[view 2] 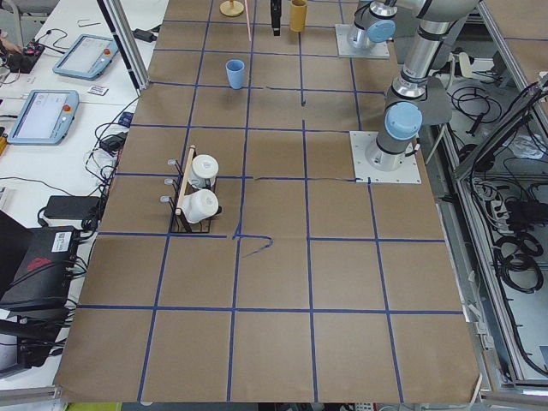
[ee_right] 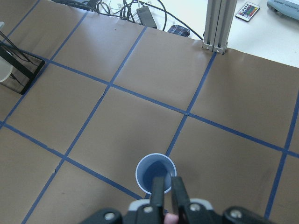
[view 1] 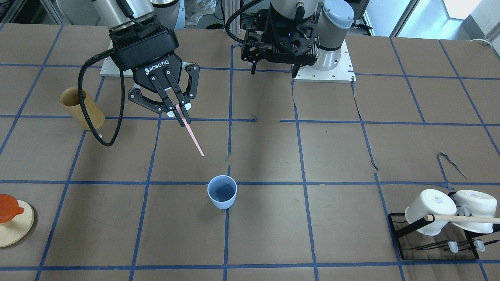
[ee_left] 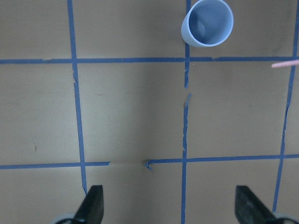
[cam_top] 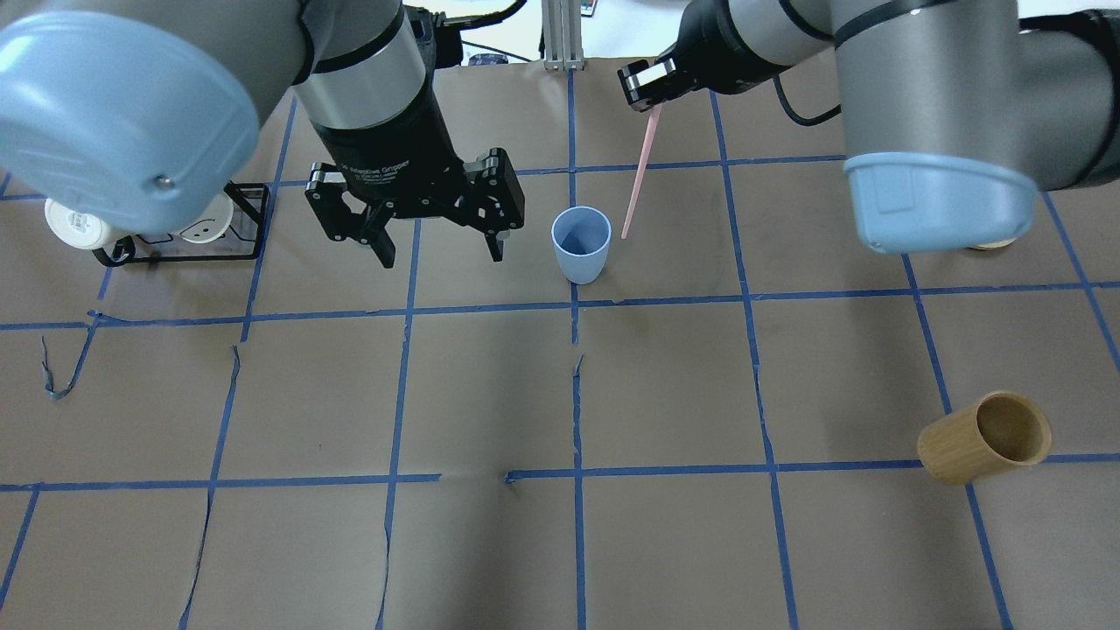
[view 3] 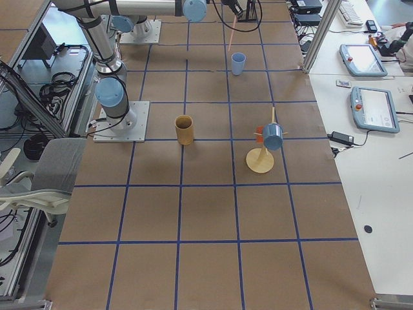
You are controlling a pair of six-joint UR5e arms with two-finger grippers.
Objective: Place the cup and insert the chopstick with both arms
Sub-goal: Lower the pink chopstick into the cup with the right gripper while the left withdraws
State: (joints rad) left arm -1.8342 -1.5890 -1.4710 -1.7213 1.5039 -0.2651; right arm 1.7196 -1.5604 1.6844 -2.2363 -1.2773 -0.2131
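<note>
Right wrist-mounted: chopstick point(ee_right: 171, 218) behind R claw point(ee_right: 167, 179)

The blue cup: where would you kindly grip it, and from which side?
I'd grip the light blue cup across its upper wall, from the robot's left, where the open left gripper hangs. It stands upright and tapers downward; the pink chopstick hangs on its other side.

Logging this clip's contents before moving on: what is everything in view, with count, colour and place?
cup: one, light blue, upright mid-table, empty.
chopstick: one, pink, gripped by the right pincer, above the table.
bamboo tube: one, tan, robot's right side.
mugs: two, white, on a black rack, robot's left side.
dowel: one, pale wood, across the rack.
stand: one, pale wood, orange piece on it, robot's far right.
left pincer: one, black, open, high above the table.
right pincer: one, black, shut on the chopstick.
</note>
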